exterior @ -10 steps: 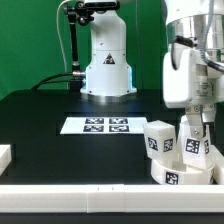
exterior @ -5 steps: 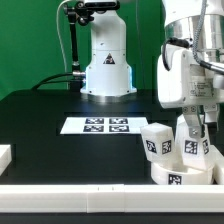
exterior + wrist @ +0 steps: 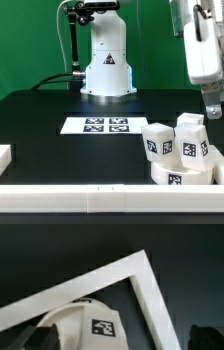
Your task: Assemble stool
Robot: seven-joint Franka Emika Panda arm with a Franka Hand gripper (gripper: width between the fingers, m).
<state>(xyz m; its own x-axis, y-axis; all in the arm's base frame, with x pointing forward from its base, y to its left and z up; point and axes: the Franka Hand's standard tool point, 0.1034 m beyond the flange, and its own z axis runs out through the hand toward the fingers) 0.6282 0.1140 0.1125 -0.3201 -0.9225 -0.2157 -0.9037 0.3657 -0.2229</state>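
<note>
The round white stool seat [image 3: 186, 174] lies at the exterior view's right, near the front bar. Three blocky white tagged legs stand on it: one [image 3: 158, 139] on the left, one [image 3: 193, 140] on the right, one behind. My gripper [image 3: 212, 106] hangs open and empty a little above and to the right of the right leg, clear of it. In the wrist view a tagged leg [image 3: 98, 325] shows below, between my dark fingers [image 3: 44, 337], which stand wide apart.
The marker board [image 3: 106, 125] lies mid-table in front of the robot base [image 3: 107, 62]. A plain white bar [image 3: 90, 196] runs along the front, with a white block [image 3: 5, 154] at the left edge. Two white bars meet in a corner [image 3: 140, 277] in the wrist view.
My gripper was down around the right leg; it has let go and risen up and to the right. The leg stays standing on the seat.
</note>
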